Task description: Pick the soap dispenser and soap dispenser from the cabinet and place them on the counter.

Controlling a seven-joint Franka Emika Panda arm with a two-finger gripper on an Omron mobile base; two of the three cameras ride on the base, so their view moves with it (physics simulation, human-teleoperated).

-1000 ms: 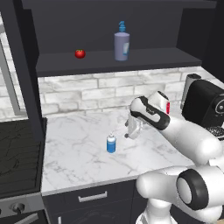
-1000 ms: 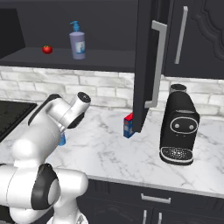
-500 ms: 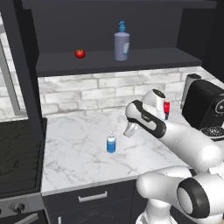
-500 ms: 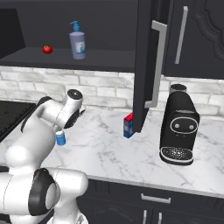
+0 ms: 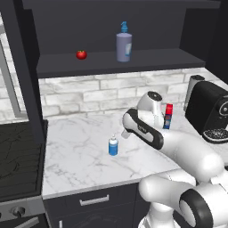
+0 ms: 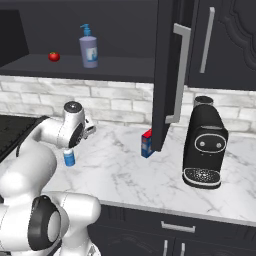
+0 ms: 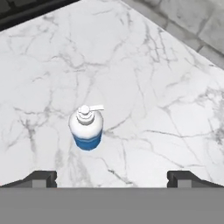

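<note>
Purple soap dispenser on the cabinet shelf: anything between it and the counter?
Nothing visible. The purple soap dispenser stands at the open shelf front, the door swung aside, with bare counter below it.

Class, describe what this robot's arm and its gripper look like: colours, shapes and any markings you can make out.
The arm is glossy white, built of thick rounded tubular segments with dark grey to black bands and round caps at the joints. One round cap shows on the arm's end. The gripper ends in two small dark blocky fingertips. No cables or lettering can be made out.
</note>
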